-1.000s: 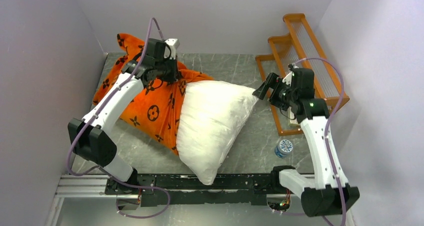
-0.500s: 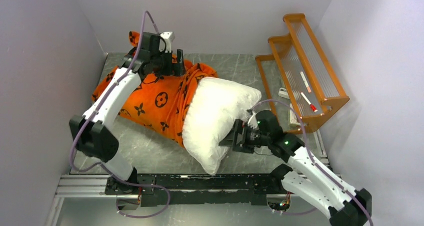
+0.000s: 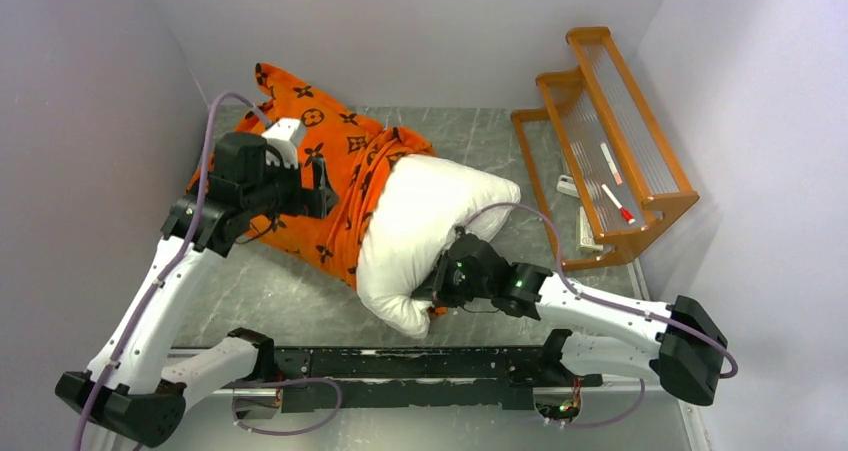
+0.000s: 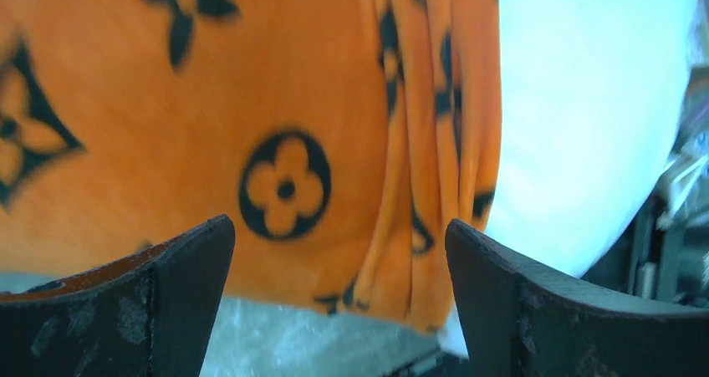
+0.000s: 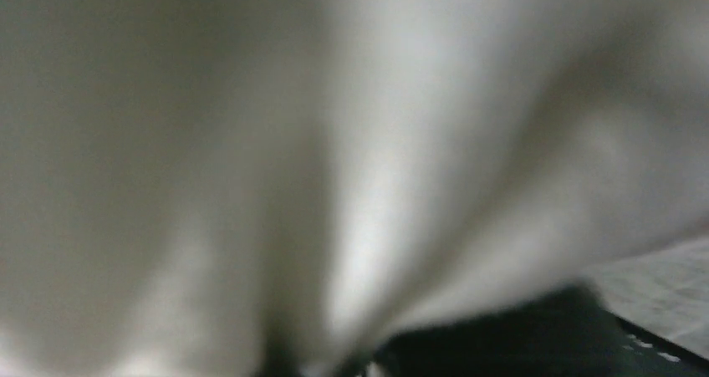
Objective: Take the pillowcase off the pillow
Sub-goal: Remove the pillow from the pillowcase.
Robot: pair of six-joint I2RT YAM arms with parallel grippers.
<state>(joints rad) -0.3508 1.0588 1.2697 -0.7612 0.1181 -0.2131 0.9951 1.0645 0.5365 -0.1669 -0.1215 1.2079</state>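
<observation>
– Grey marbled tabletop between pale lilac walls, orange wooden rack at far right. We have the bright orange fabric pillowcase with dark brown monogram print bunched over the far-left half of the plump white rectangular pillow. The pillow's near-right half is bare.
– So we're mid-strip?
– We judge not: the cover is going on, roughly half on. Left gripper sits over the cover on the left, jaws apart, nothing between them. Its camera shows printed cloth and the gathered folds at the cover's mouth, with white pillow to the right of them.
– Right side?
– Right gripper is pushed into the pillow's near edge. Its camera is all blurred white cloth, but the jaws are nearly together. A crease converges low in that view, which hints at a pinch, but we won't call it.
– Next move?
– We'd want the left to close on the gathered folds at the mouth, not the flat panel. Then it pulls near-right while the right anchors the pillow toward far-left. Opposite pulls, along the pillow's long axis.
– Risks?
– Soft filling: if the right has no real grip, the pillow drags along with the cover. The left also needs cover cloth only, with no pillow pinched underneath.
</observation>
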